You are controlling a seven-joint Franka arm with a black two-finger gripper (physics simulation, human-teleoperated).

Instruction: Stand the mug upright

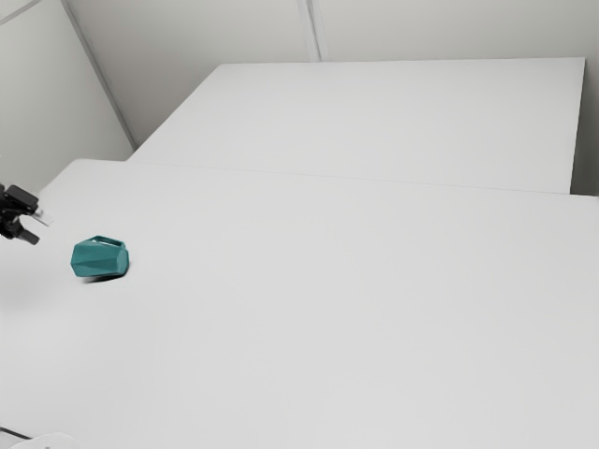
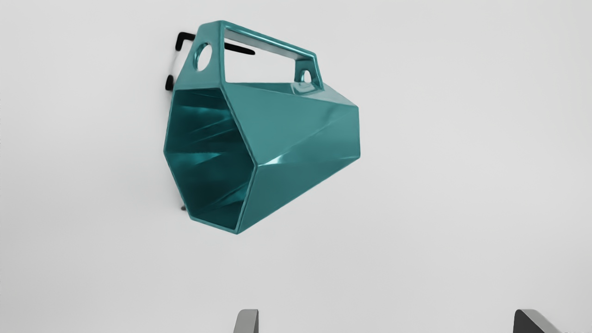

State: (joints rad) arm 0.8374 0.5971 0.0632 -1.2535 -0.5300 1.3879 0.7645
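A white rounded thing (image 1: pixel 45 442) lies nearest the exterior camera, in that view's lower left corner, with a thin black strip (image 1: pixel 14 433) beside it. Behind it spreads a smooth white table (image 1: pixel 328 327), its far edge running straight across; beyond that edge is a second flat white surface (image 1: pixel 393 122), and the room has pale grey walls (image 1: pixel 421 28) with narrow upright strips (image 1: pixel 312 28). The gripper (image 1: pixel 38 230) comes in at the exterior view's left, its fingers slanting down toward the right, spread wide and holding nothing. Near it, apart from the fingertips, the teal faceted mug (image 1: pixel 98 259) lies on its side on the table, toward the far left corner, its handle toward the far edge. The wrist view shows its mouth partly facing the hand's camera, and black pieces (image 2: pixel 240 48) behind it that I cannot identify.
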